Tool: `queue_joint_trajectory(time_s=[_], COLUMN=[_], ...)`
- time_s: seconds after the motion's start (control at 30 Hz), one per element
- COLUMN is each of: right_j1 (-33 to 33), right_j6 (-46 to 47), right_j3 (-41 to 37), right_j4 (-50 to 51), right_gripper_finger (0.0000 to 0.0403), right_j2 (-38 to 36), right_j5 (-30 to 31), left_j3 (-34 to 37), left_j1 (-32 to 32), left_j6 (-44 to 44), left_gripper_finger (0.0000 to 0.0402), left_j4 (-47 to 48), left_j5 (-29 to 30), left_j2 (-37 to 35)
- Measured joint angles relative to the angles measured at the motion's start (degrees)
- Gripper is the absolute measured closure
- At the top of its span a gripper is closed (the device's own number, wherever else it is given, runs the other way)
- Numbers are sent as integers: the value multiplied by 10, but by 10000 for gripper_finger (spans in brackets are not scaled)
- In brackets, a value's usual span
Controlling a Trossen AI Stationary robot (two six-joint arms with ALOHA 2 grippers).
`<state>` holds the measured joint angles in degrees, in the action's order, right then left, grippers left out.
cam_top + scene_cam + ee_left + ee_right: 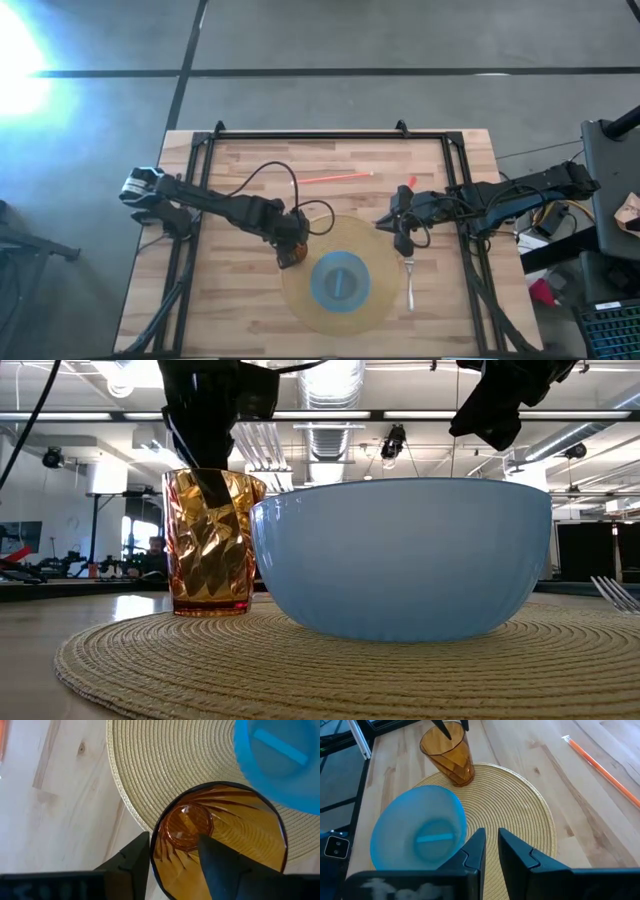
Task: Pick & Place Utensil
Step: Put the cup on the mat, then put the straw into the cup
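Fork (410,283) is laid on the tabletop (240,310) just off the mat's right edge, long axis running near-to-far. Right tool (401,240), fingers nearly together & empty, is nearer, hung just beyond its far end.

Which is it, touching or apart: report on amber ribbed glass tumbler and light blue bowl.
Apart. In the low view the amber tumbler and blue bowl overlap; the right wrist view shows a plain gap.

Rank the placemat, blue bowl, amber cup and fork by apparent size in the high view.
1. woven placemat
2. blue bowl
3. fork: longer than the cup, far thinner, so unsure
4. amber cup, partly hidden
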<state>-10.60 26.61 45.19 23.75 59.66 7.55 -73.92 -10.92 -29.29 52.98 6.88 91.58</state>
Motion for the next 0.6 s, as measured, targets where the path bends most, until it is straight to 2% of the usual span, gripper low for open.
queue_joint_trajectory(time_s=[0.3,0.6], right_j1=[0,0], right_j6=[0,4], right_j3=[0,0], right_j4=[0,0], right_gripper_finger=[355,355], right_j2=[0,0], right_j5=[0,0], left_j3=[-4,-4], left_j1=[2,16], left_j6=[12,32], left_gripper_finger=[246,245], left_j4=[12,14], left_j5=[0,0], left_j2=[-19,-71])
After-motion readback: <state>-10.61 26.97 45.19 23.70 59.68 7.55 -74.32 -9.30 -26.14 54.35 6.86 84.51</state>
